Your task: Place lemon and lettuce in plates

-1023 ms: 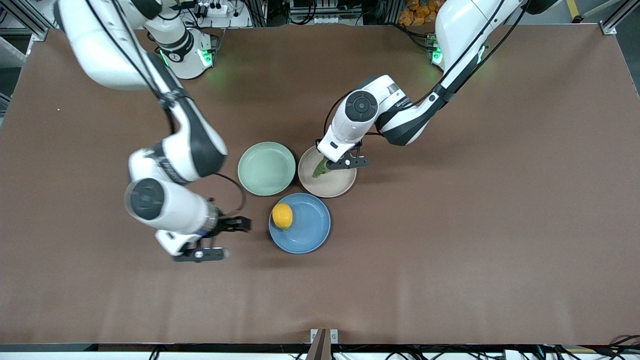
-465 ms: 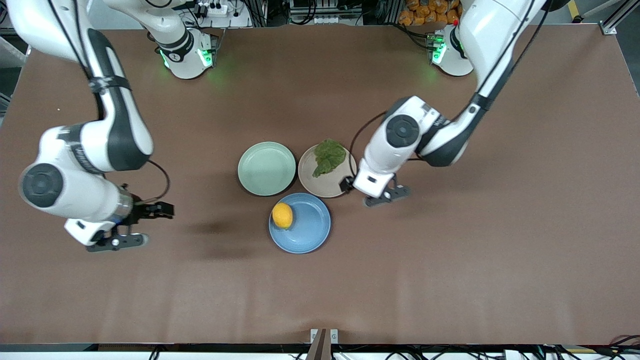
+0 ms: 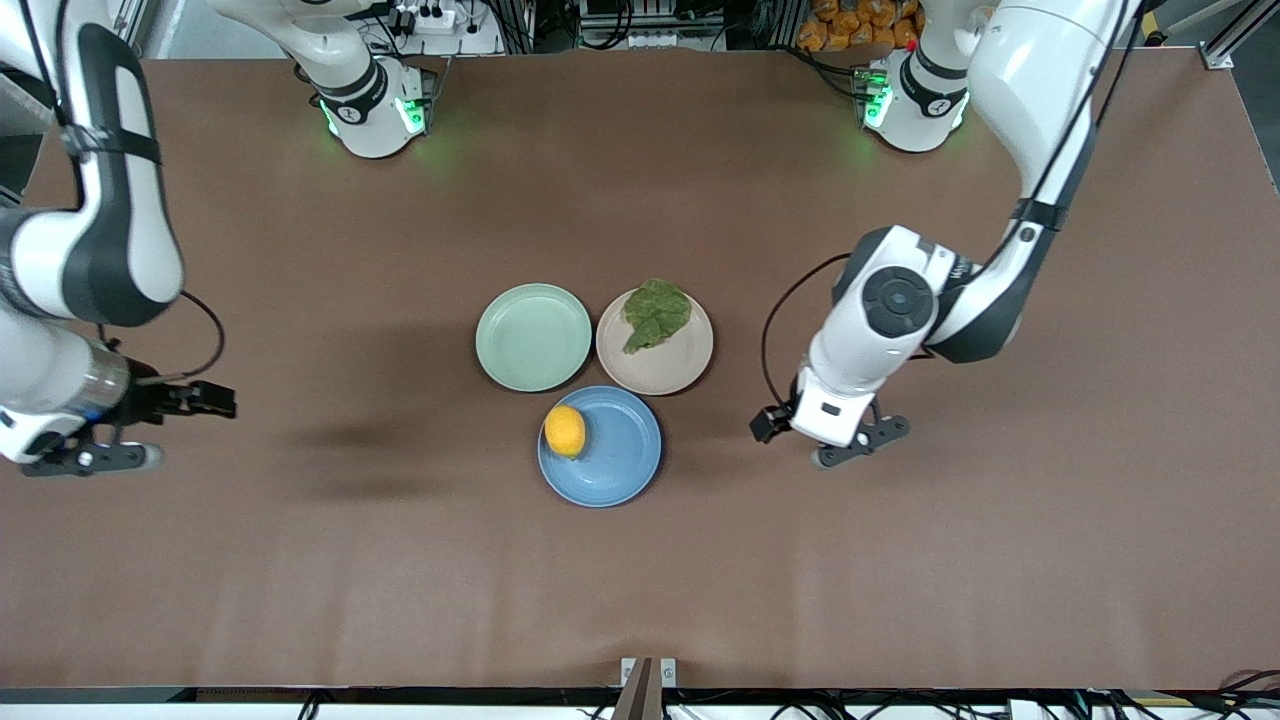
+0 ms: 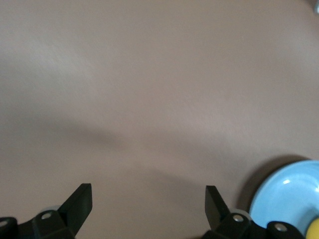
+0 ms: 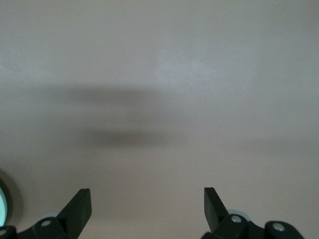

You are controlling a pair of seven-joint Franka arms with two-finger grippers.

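The left gripper (image 3: pixel 830 440) hangs over bare worktop (image 3: pixel 1000 560) toward the left arm's end, well apart from the plates, its fingers (image 4: pixel 79 201) spread wide with nothing between them; its wrist view shows brown surface under the jaws and an edge of the blue plate (image 4: pixel 289 191) off to one side. The right gripper (image 3: pixel 150 425) is over bare worktop toward the right arm's end, also spread wide and empty, its fingers (image 5: pixel 79 206) framing only brown surface and shadow. Between the two arms, three plates sit close together in a cluster. The lemon (image 3: pixel 565 431) lies in the blue plate (image 3: pixel 625 460), near the rim on the right arm's side. The lettuce (image 3: pixel 656 312) lies in the beige-pink plate (image 3: pixel 670 370), which is farther from the front camera and just beside the blue one. The mint-green plate (image 3: pixel 533 337) stands beside the beige-pink plate, toward the right arm's end.
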